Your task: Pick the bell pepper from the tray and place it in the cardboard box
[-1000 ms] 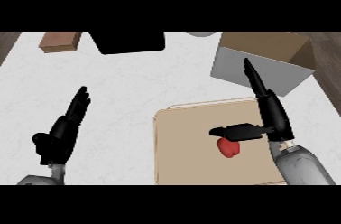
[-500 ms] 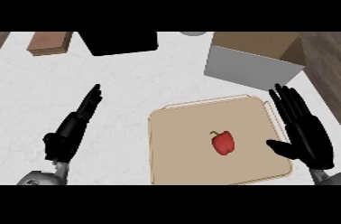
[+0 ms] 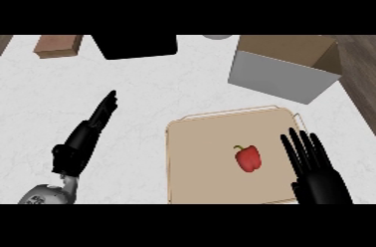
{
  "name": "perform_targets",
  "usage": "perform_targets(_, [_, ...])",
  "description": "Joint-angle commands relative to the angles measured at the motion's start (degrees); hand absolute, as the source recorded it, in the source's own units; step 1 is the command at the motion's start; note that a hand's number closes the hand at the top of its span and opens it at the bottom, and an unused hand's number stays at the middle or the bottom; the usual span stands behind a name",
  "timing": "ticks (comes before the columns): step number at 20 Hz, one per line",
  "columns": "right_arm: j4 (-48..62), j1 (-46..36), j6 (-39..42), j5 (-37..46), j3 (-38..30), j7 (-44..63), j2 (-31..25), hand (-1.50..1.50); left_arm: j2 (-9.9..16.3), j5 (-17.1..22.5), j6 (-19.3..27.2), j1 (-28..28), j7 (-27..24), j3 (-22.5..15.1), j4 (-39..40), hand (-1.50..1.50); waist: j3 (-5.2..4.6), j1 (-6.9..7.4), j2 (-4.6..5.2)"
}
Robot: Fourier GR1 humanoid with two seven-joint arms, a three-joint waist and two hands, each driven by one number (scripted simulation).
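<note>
on the tray (image 3: pixel 198 161): bell pepper (image 3: pixel 248 158).

I see a glossy red bell pepper (image 3: pixel 248 158) with a green stem on a flat beige tray (image 3: pixel 198 161); the white counter top (image 3: pixel 147 91) looks faintly marbled, I think.

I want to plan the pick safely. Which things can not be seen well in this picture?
- Cardboard box, head view: its own near wall hides the floor inside.
- Right hand: wrist cut off by the lower edge.
- Tray: near rim cut off there too.
- Black object and grey round thing: cut off at the top.
</note>
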Motion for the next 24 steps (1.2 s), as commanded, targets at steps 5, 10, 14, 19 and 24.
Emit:
perform_targets(5, [-16.11, 8.28, 22.34, 17.18, 11.69, 22.33, 12.05, -1.50, -2.24, -0.99, -1.01, -5.59, 2.19, -2.01, 1.12, 0.00, 0.59, 3.78, 1.34])
perform_targets(10, [-23.09, 6.24, 36.71, 24.21, 18.09, 30.28, 21.56, -1.50, -2.75, -0.51, -3.40, -7.94, 3.34, -1.24, 1.70, 0.00, 0.80, 6.29, 1.64])
perform_targets(14, [-13.16, 3.88, 34.27, 25.86, 19.56, 31.32, 26.90, -1.50, -5.12, -2.04, -4.82, -8.63, 2.41, 0.06, 3.36, 0.00, 0.87, 6.73, 1.72])
perform_targets(19, [-8.90, 1.96, 34.31, 23.06, 12.89, 30.05, 26.97, -1.50, -4.21, -2.26, -6.81, -4.99, 4.32, 1.30, -1.57, 0.00, 0.89, 6.98, 1.70])
perform_targets(24, [-5.73, 2.58, 30.20, 19.73, 6.95, 26.96, 24.03, -1.50, -8.52, -7.00, -4.13, -5.47, 4.84, -0.78, -1.19, 0.00, 0.90, 6.89, 1.69])
